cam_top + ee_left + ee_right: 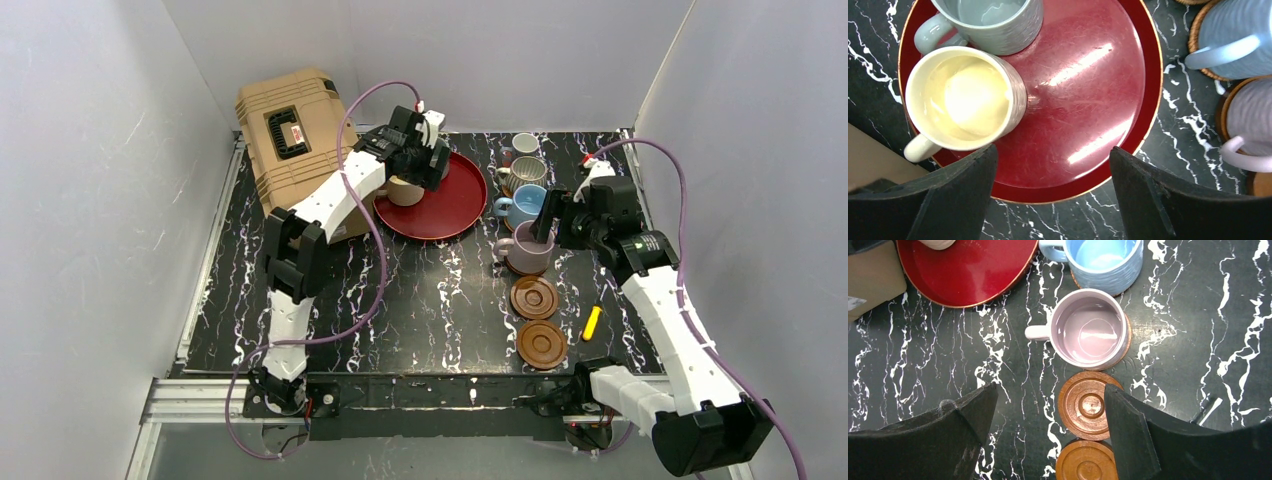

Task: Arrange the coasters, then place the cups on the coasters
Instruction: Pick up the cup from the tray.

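Cream-yellow cup [965, 97] and grey-green cup [993, 22] stand on the red tray [1083, 90]. My left gripper [1053, 165] hangs open over the tray's near rim, its left finger beside the cream cup, nothing between the fingers. On the right a column holds the white cup [525, 145], ribbed grey cup [527, 172], light blue cup [1105, 260] and lilac cup [1090, 330], the lilac one on a wooden coaster [1125, 347]. Two bare wooden coasters [1088, 405] [1087, 465] lie below it. My right gripper [1048, 400] is open and empty above them.
A tan hard case [290, 135] sits at the back left, touching the tray's side. A small yellow object [591, 322] lies right of the bare coasters. White walls enclose the black marbled table [430, 300] on three sides.
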`<act>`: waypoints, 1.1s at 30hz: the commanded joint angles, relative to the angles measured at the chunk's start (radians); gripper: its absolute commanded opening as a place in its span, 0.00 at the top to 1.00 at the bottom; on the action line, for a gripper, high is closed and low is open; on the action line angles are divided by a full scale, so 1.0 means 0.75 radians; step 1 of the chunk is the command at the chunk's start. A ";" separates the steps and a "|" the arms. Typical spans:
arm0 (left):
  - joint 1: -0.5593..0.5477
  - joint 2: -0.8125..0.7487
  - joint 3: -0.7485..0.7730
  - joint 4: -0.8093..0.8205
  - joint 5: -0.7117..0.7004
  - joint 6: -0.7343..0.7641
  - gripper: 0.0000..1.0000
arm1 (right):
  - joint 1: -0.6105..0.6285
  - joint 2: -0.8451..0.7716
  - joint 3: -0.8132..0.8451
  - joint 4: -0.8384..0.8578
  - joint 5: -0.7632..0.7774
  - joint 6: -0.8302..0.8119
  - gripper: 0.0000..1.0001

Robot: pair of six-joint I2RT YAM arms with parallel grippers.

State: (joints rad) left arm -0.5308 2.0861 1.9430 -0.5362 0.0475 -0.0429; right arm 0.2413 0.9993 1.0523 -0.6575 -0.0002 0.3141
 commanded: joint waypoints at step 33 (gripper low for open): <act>0.074 0.241 0.152 -0.093 0.087 0.455 0.57 | -0.006 -0.045 -0.097 0.087 -0.188 0.070 0.15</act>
State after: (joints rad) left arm -0.4870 2.2730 2.0556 -0.5835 0.0738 0.2691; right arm 0.2413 0.9760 0.9829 -0.6254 -0.1268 0.3637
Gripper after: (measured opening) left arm 0.434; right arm 0.851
